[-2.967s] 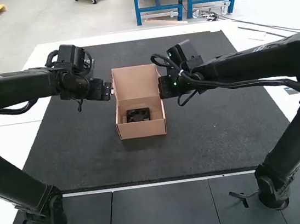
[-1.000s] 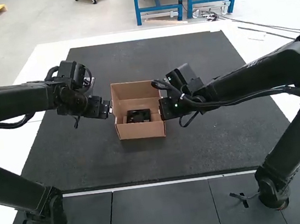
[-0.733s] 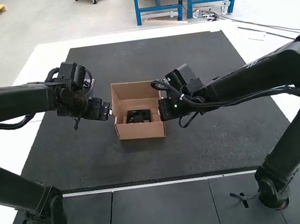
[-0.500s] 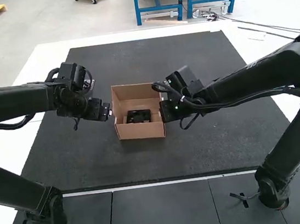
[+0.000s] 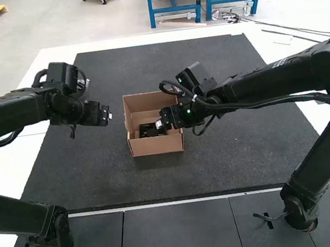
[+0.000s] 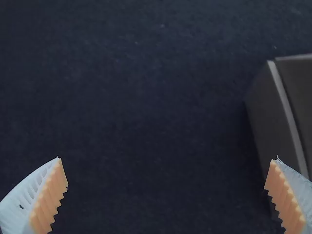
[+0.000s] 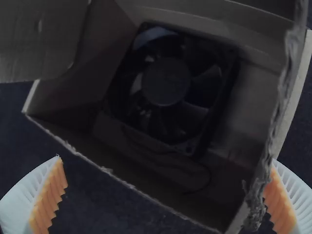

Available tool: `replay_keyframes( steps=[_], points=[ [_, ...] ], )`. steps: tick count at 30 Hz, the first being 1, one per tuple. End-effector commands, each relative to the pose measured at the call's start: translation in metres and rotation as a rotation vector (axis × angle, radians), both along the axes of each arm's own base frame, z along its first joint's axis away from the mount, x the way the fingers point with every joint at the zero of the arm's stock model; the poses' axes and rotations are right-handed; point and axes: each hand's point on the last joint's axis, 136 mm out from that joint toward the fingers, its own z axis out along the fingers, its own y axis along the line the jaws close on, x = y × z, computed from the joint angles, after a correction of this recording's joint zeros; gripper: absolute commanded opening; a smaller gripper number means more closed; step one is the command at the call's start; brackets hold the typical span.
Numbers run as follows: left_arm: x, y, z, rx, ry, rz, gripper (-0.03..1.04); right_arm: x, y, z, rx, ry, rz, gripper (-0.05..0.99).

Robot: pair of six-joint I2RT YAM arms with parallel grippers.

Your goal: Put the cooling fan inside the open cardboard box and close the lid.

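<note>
Your black rubber mat (image 5: 229, 151) carries an open brown cardboard box (image 5: 155, 144) at centre. The square black cooling fan (image 7: 170, 97) lies flat inside. Right gripper (image 5: 166, 121): fingers spread, over the box's right side. Left gripper (image 5: 106, 115): fingers spread, left of the box, apart.

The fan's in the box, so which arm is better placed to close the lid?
Right, probably. The right end effector sits open at the right wall of the box, above the fan. The left end effector hangs open over the mat, apart from the box.
</note>
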Motion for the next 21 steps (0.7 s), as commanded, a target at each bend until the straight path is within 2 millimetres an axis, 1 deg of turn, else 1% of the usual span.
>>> replay_keyframes(
  steps=[1,3,8,10,14,17,21],
  points=[
    [0.017,0.009,0.040,-0.002,-0.102,0.011,0.96,0.003,0.006,0.039,0.086,-0.028,0.023,0.91],
    [0.020,0.011,0.046,0.002,-0.116,0.015,0.96,0.006,0.000,0.045,0.088,-0.026,0.012,0.91],
    [0.029,0.008,0.063,-0.005,-0.157,0.010,0.96,0.010,-0.016,0.062,0.068,-0.090,0.008,0.91],
    [0.033,0.006,0.067,-0.006,-0.165,0.006,0.96,0.015,-0.028,0.062,0.014,-0.149,-0.002,0.91],
    [0.040,0.001,0.067,-0.009,-0.160,-0.005,0.96,0.015,-0.042,0.056,-0.068,-0.194,0.010,0.91],
    [0.045,-0.007,0.071,-0.012,-0.169,-0.022,0.96,0.014,-0.050,0.051,-0.121,-0.213,0.020,0.91],
    [0.054,-0.019,0.075,-0.016,-0.182,-0.048,0.96,0.012,-0.058,0.053,-0.149,-0.230,0.029,0.91]
  ],
)
